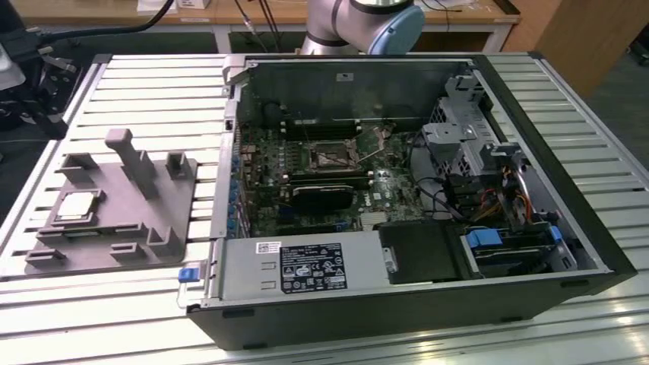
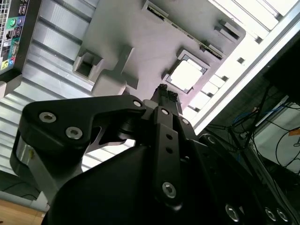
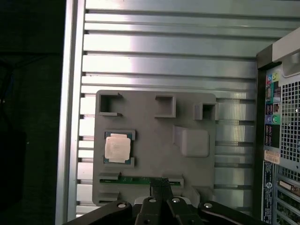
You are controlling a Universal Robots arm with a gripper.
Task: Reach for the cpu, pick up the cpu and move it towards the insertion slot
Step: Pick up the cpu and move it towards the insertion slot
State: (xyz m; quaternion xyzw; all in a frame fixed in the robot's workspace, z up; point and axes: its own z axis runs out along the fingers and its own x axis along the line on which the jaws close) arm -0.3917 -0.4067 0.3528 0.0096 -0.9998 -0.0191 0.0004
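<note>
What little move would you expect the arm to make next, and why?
Probably a short sideways shift to bring the gripper above the cpu. In the first wrist view the cpu lies untouched in its pocket on the grey fixture, and the shut gripper is aimed beside it, not over it.

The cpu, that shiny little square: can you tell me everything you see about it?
The cpu is a small, flat square chip with a silvery-white metal face and a thin darker rim. It lies flat, face up, in a square recess of the grey fixture block, on the slatted metal table beside the open computer case. Nothing grips it; the shut gripper hangs apart from it.
</note>
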